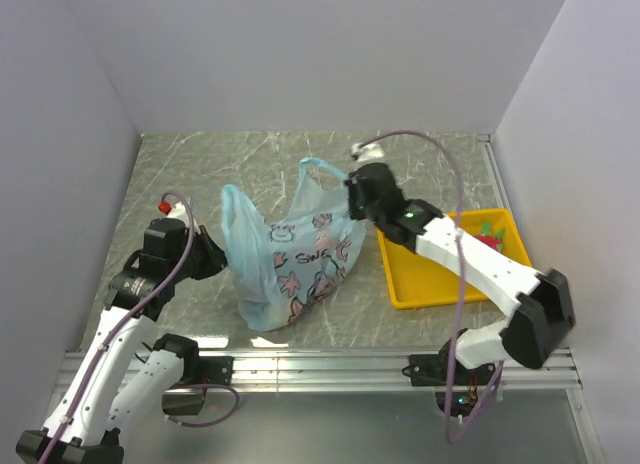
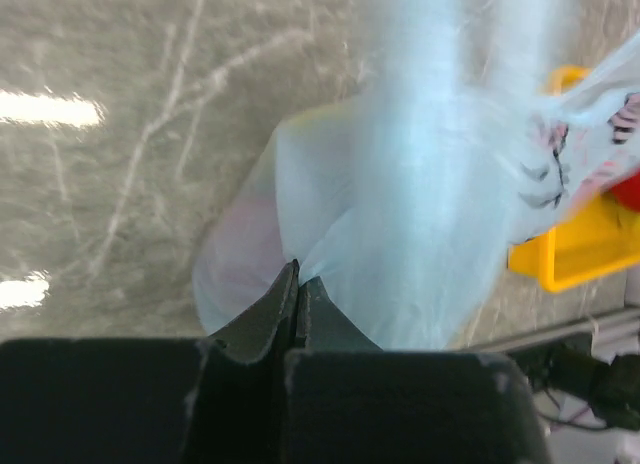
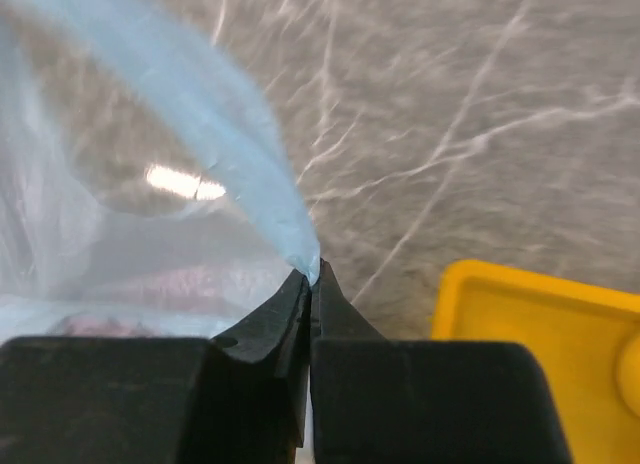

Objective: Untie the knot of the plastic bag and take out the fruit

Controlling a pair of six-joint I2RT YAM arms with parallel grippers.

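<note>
Top external: fixed high behind the arm bases (image 1: 200, 369), looking down and forward over the whole table (image 1: 200, 164); left wrist: close, looking past the left gripper (image 2: 297, 279) onto the plastic bag (image 2: 420, 214); right wrist: equally close, past the right gripper (image 3: 312, 276), toward the table and yellow tray (image 3: 520, 314); all three share bag, tray and marbled tabletop.

Open tabletop (image 1: 250, 159) lies behind plastic bag (image 1: 300, 259); yellow tray (image 1: 420, 284) blocks right
</note>
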